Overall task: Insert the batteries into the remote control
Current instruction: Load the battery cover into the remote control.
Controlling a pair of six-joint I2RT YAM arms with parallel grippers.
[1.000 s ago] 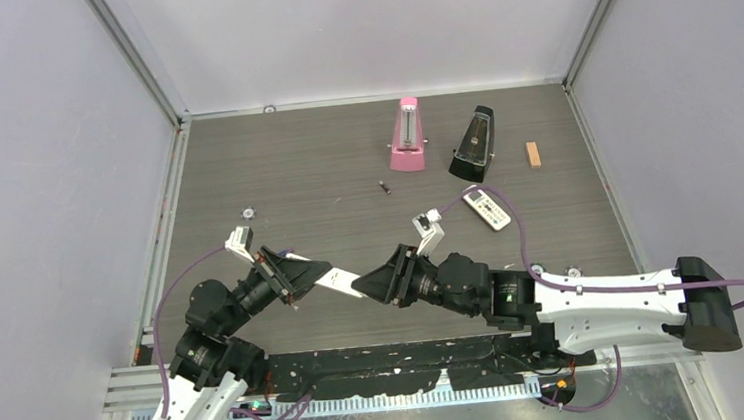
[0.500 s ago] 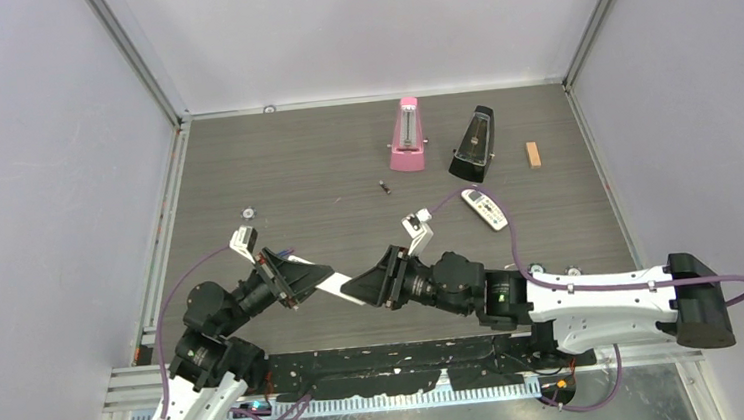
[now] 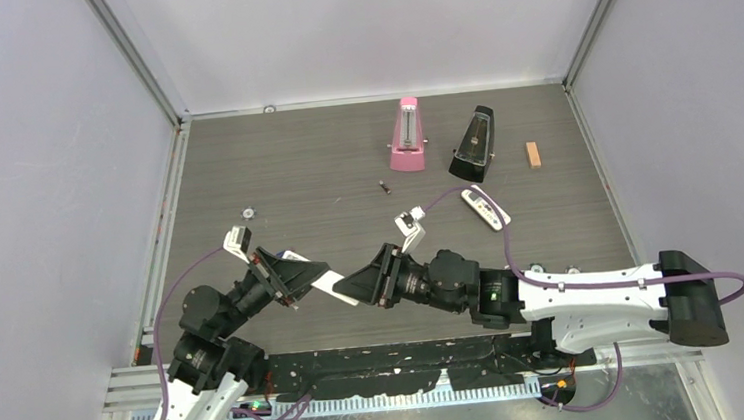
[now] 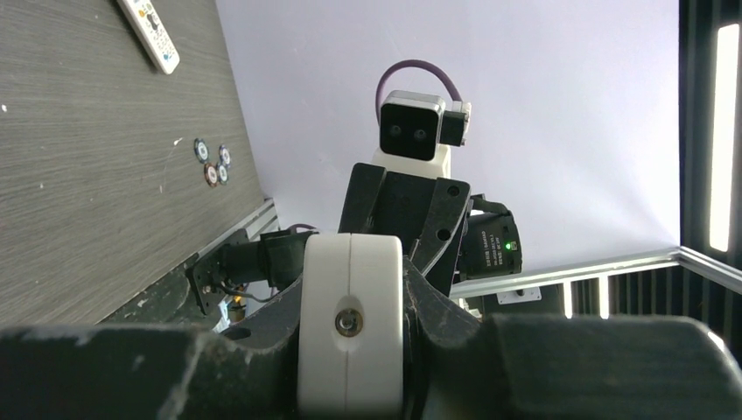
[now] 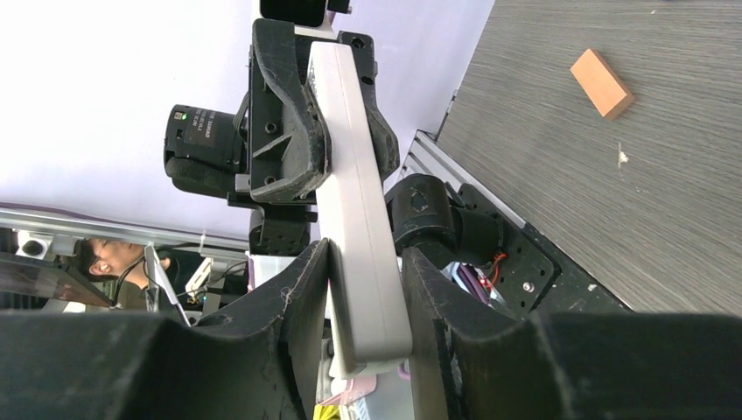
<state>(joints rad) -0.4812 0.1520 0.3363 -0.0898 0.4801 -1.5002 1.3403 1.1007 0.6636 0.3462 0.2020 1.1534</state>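
- Spanning the gap between the two arms, the remote control (image 3: 327, 285) is held over the near part of the table (image 3: 274, 167).
- The left gripper (image 3: 311, 275) is clamped on one end, and the right gripper (image 3: 349, 288) is clamped on the other.
- One battery (image 3: 384, 186) lies on the table well beyond them, near the pink metronome (image 3: 406, 137).

A dark grey wood-grain table (image 3: 324, 164) sits enclosed by 3 plain pale lilac walls (image 3: 364, 30). Silver aluminium rails (image 3: 135, 58) run up the corners and along the table's edges. Beyond the enclosure, a bright white vertical light strip (image 4: 724, 131) glows.
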